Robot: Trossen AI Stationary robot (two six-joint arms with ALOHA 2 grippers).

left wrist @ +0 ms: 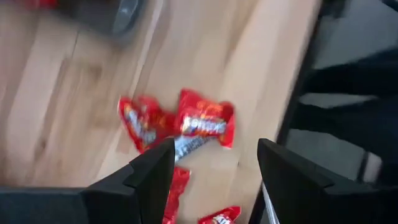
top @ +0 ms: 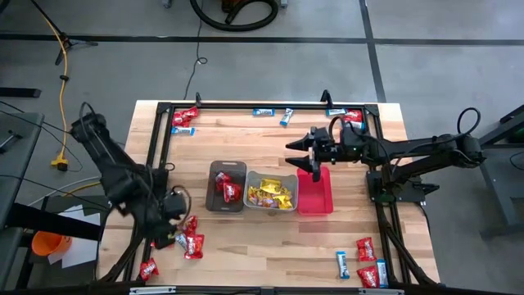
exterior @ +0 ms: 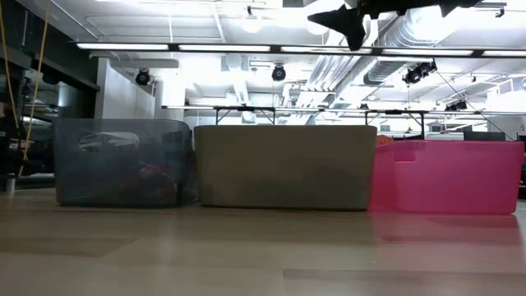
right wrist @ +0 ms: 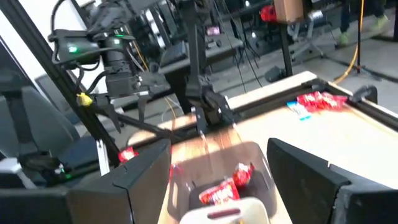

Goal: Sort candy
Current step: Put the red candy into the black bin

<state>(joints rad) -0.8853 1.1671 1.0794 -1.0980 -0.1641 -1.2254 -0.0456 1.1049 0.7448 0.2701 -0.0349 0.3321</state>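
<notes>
Candy (top: 189, 240) lies scattered, long axes mixed — both grippers' jaws open, holding nothing.

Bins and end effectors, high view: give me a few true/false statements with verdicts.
1. Three bins sit side by side mid-table. True: brown bin, grey bin, pink bin.
2. The pink bin holds yellow candy. False: the yellow packets lie in the grey bin; the pink bin looks empty.
3. The right end effector is above the pink bin, open. True.
4. The left end effector grips a red packet. False: it is open above the red packets near the table's front-left.
5. The brown bin holds red candy. True.
</notes>
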